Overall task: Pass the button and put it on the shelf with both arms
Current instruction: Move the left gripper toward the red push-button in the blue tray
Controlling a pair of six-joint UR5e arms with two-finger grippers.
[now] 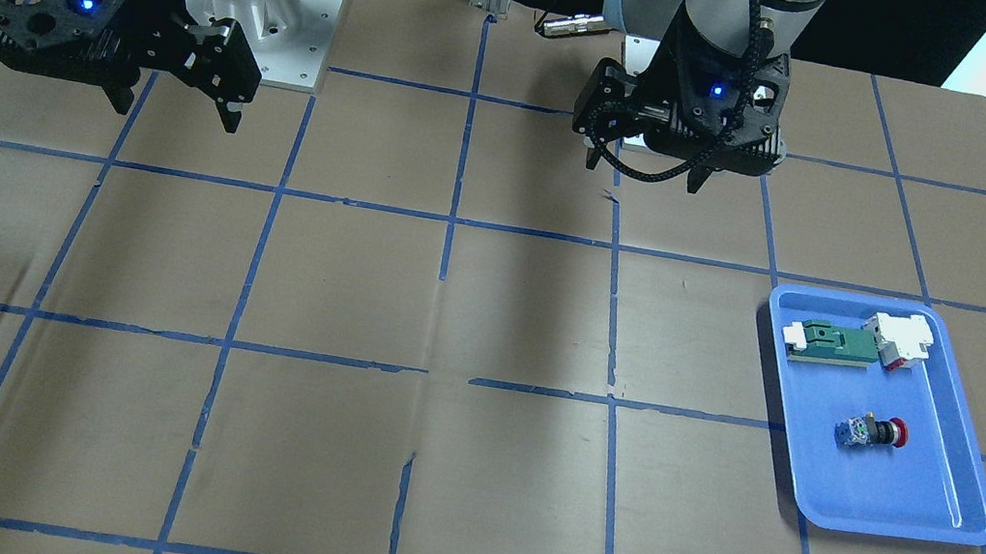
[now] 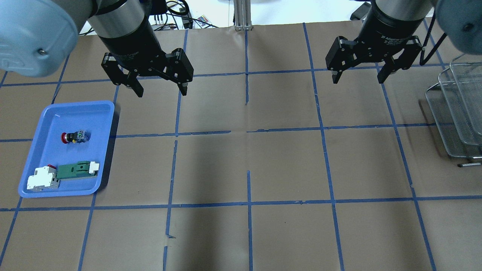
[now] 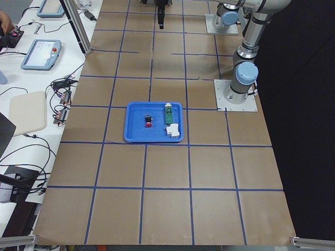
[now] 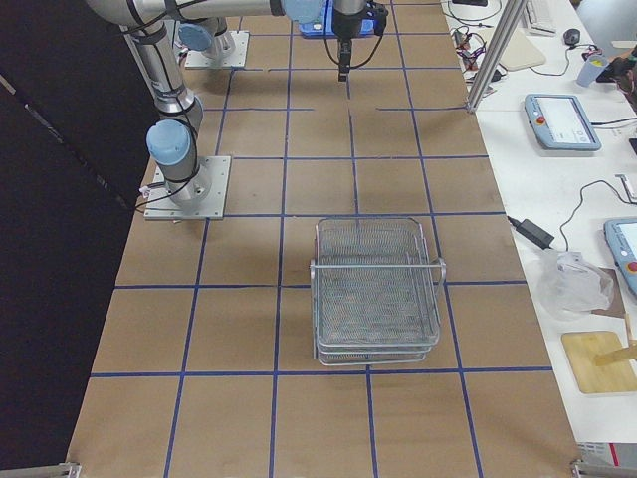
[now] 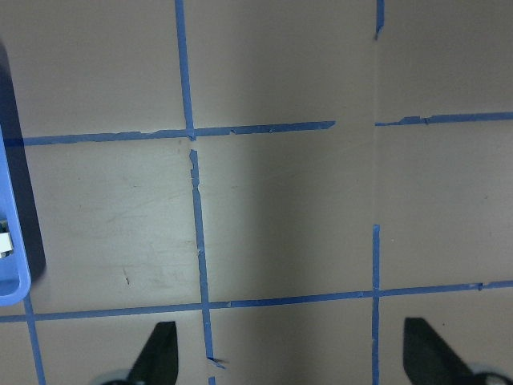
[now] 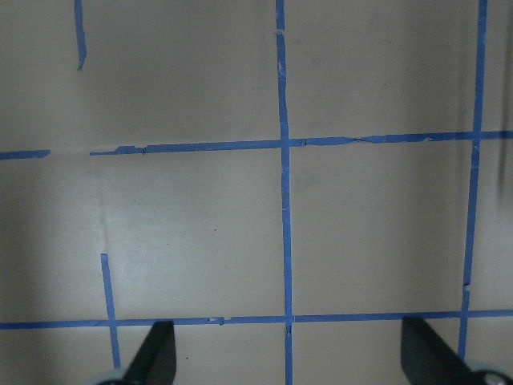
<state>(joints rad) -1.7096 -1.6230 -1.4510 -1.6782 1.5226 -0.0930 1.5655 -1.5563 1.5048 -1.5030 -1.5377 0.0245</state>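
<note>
The button [image 2: 74, 137], red cap with a black collar and a clear rear block, lies on its side in the blue tray [image 2: 94, 113]. It also shows in the front view [image 1: 875, 433] and in the left side view [image 3: 148, 121]. My left gripper [image 2: 162, 93] is open and empty, above the table to the right of the tray and further back; it shows in the front view [image 1: 641, 174] too. My right gripper [image 2: 357, 80] is open and empty, to the left of the wire-mesh shelf [image 2: 455, 109]. The shelf stands at the table's right end [image 4: 376, 291].
In the tray a green-and-white flat block [image 2: 77, 169] and a white part with red underside [image 2: 41, 178] lie near the front edge. The tray's edge shows at the left of the left wrist view [image 5: 12, 241]. Brown paper with blue tape lines covers the table.
</note>
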